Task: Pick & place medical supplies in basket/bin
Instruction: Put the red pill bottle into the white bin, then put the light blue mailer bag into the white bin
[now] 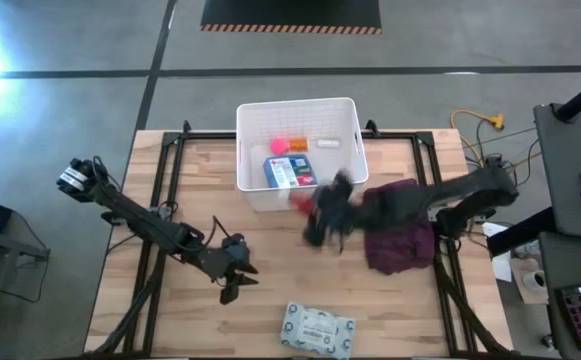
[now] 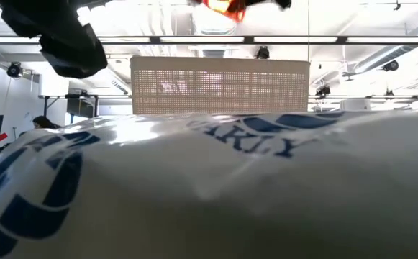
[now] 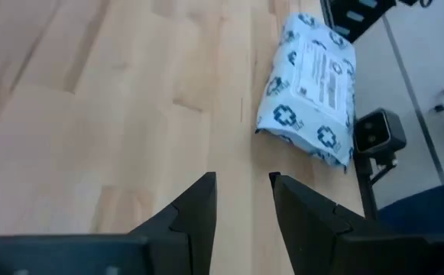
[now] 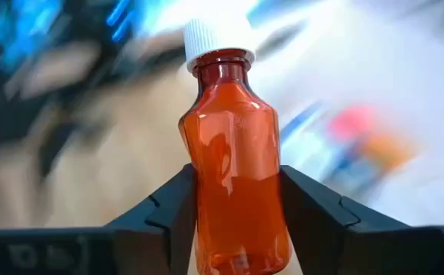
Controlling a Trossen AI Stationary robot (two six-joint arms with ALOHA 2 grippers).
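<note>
The right gripper (image 4: 233,221) squeezes a see-through red plastic bottle with a white cap (image 4: 234,153), standing up tall, just beside the near wall of the big white holey plastic bin (image 1: 255,190) (the left gripper (image 3: 243,200) waits, slightly open, far off).

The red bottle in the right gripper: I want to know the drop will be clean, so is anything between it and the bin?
Nothing visible blocks it. The right gripper holds the red bottle just at the near wall of the white bin. The maroon cloth lies to the right of it, under the arm.
</note>
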